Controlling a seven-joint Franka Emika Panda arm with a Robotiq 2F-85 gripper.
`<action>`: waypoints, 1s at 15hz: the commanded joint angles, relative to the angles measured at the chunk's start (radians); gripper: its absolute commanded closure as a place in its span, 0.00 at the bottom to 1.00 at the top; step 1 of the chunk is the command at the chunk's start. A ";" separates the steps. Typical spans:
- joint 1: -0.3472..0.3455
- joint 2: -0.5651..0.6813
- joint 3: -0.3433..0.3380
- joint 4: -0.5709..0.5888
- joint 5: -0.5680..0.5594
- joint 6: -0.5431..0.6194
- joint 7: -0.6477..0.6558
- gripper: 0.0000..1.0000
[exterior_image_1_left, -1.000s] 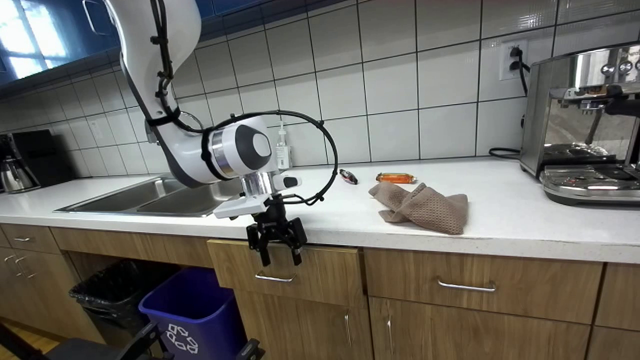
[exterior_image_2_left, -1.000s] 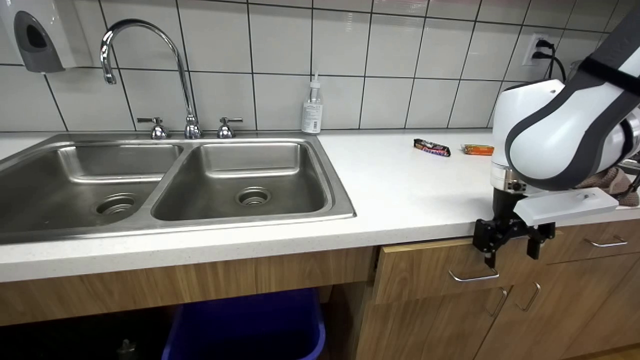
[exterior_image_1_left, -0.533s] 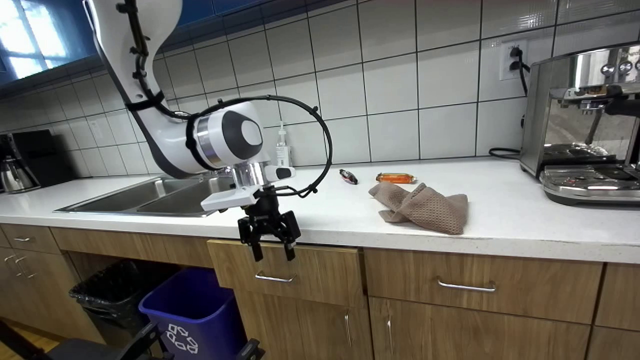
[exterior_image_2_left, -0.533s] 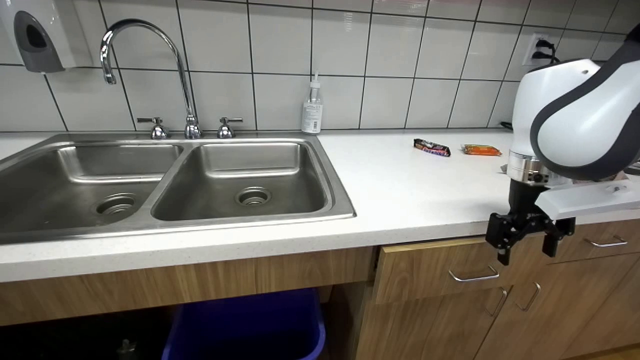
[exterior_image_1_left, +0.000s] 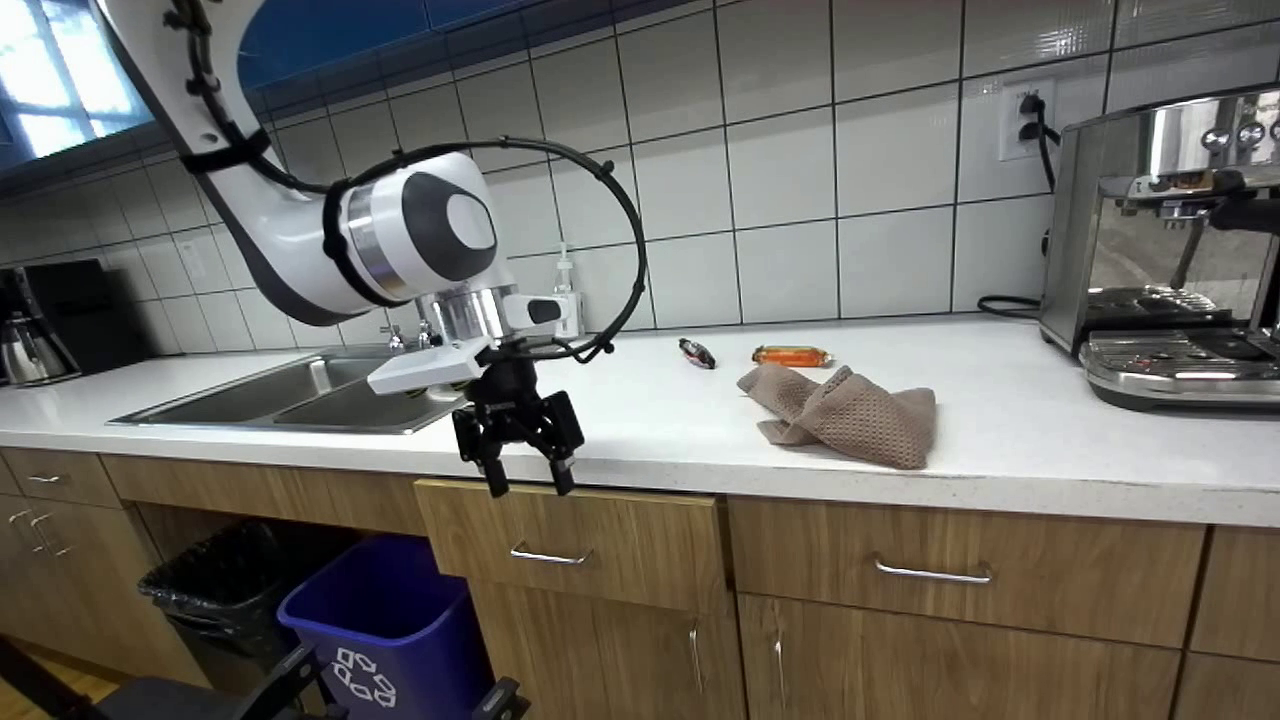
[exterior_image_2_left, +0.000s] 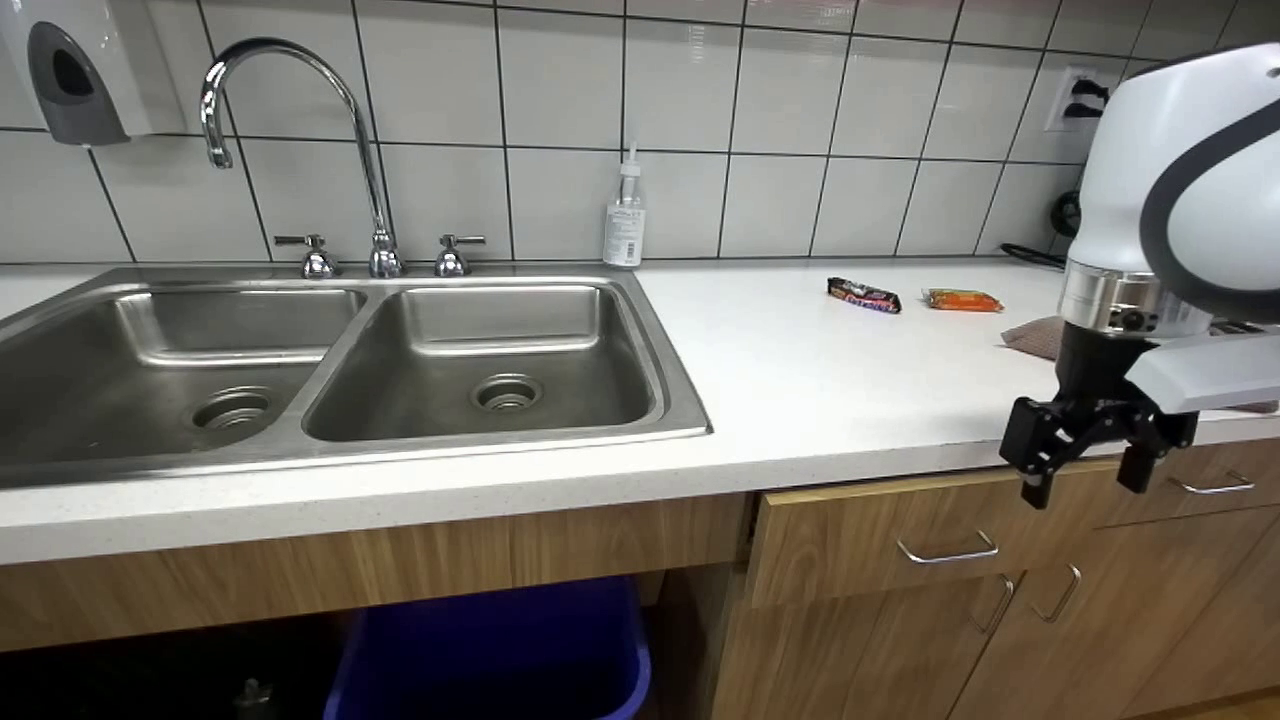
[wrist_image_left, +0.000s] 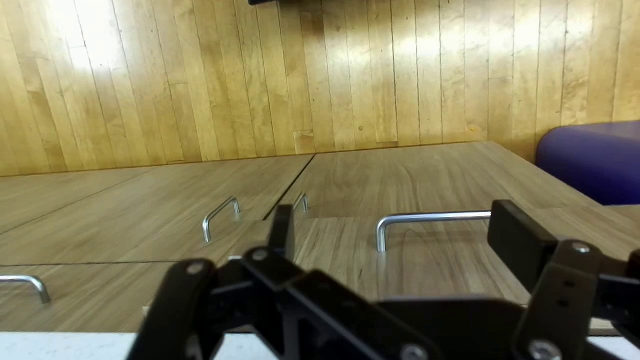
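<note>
Wrist view: drawer (wrist_image_left: 440, 272) front shows in the gap btwn the tips of the gripper (wrist_image_left: 400, 234); handle (wrist_image_left: 435, 217) lines up there too, one end cut off by a finger. Line of sight only, not a grip: both exterior views put the tips higher than the handle. Jaws wide apart, nothing held, no contact seen; depth to drawer front hard to call. Drawer is under the counter (exterior_image_2_left: 800, 380) edge, slightly ajar in both exterior views.

Step in hand, my read: empty gripper hanging by drawer, no grip made. Next move calls for clearance, imo: any travel up or sideways needs tips kept off drawer's top edge + counter edge. Any pinch on handle needs tips lower plus prob a wrist turn, since the bar runs along the line btwn them, not across it. Drawer being ajar, a bump could shift it.

Rest, rel. to drawer as the exterior views show it: doors (exterior_image_1_left: 590, 650) directly below. Blue bin (exterior_image_1_left: 430, 655) just left + lower, black bin (exterior_image_1_left: 195, 590) further left. Sink (exterior_image_2_left: 680, 400) up-left, set in counter; soap (exterior_image_2_left: 625, 235) up-left too, at the back. Dark pack (exterior_image_2_left: 864, 296) + orange pack (exterior_image_2_left: 962, 300) on counter, above + well behind. Towel (exterior_image_1_left: 840, 415) up-right, crumpled. Espresso machine (exterior_image_1_left: 1180, 240) far right, same counter.
</note>
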 joint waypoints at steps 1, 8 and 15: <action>-0.019 -0.129 0.016 -0.078 -0.055 0.007 0.060 0.00; -0.060 -0.299 0.077 -0.156 -0.075 0.005 0.091 0.00; -0.096 -0.374 0.149 -0.180 -0.020 0.003 0.043 0.00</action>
